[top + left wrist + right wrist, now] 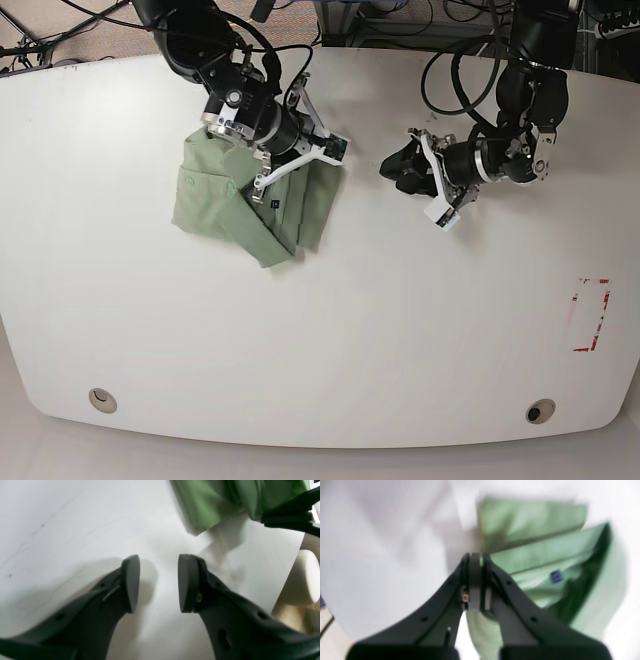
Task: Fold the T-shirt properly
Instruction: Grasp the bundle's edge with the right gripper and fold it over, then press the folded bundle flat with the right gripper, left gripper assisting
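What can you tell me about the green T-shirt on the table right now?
The T-shirt is plain sage green, soft like cotton, with hemmed edges and a small blue tag. It lies partly folded and bunched in overlapping layers on the white table, on the base view's left. The right gripper is shut on a fold of it. The left gripper is open, off the cloth.

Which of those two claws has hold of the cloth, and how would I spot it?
Start at the big white table and find the crumpled green T-shirt, the only cloth on it. The right gripper sits over that shirt with its jaws pressed shut on a fold. The left gripper stands apart over bare table with its jaws open and nothing between them.
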You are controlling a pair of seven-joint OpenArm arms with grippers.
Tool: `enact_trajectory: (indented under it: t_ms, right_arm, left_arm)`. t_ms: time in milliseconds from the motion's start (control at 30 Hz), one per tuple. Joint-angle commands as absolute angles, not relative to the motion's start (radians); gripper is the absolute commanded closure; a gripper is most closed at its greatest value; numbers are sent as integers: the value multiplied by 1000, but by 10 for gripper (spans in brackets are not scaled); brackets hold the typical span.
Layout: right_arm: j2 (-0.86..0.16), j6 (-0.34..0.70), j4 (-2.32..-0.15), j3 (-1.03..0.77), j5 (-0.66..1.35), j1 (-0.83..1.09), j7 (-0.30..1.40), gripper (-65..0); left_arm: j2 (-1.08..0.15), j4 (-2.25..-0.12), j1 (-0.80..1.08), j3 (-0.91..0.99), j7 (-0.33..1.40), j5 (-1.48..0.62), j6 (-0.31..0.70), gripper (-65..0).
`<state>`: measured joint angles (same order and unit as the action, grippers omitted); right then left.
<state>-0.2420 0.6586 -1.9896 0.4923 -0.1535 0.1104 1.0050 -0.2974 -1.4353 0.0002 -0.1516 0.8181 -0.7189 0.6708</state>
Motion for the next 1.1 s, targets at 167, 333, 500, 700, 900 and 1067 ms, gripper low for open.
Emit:
enact_trajectory:
  t_ms: [167, 333, 500, 700, 900, 1067]
  right_arm:
    - [-113, 667, -1998, 495, -148, 50, 955, 0]
    - [-58, 668, -1928, 492, -150, 27, 937, 0]
    - [-42, 668, -1825, 490, -150, -7, 845, 0]
    - [-41, 667, -1733, 490, -150, -81, 822, 0]
    - [-41, 667, -1701, 490, -150, -156, 822, 0]
    - [-16, 668, -1650, 489, -150, -205, 820, 0]
  left_arm:
    - [-328, -1452, -13, -150, 799, -739, 676, -239]
    - [-329, -1454, -13, -150, 800, -739, 676, -239]
    - [-329, -1460, -12, -150, 802, -739, 676, -239]
    - [-329, -1458, -13, -150, 851, -739, 676, -239]
    - [-329, -1452, -12, -150, 857, -739, 677, -239]
    - [-329, -1457, 4, -150, 857, -739, 677, -239]
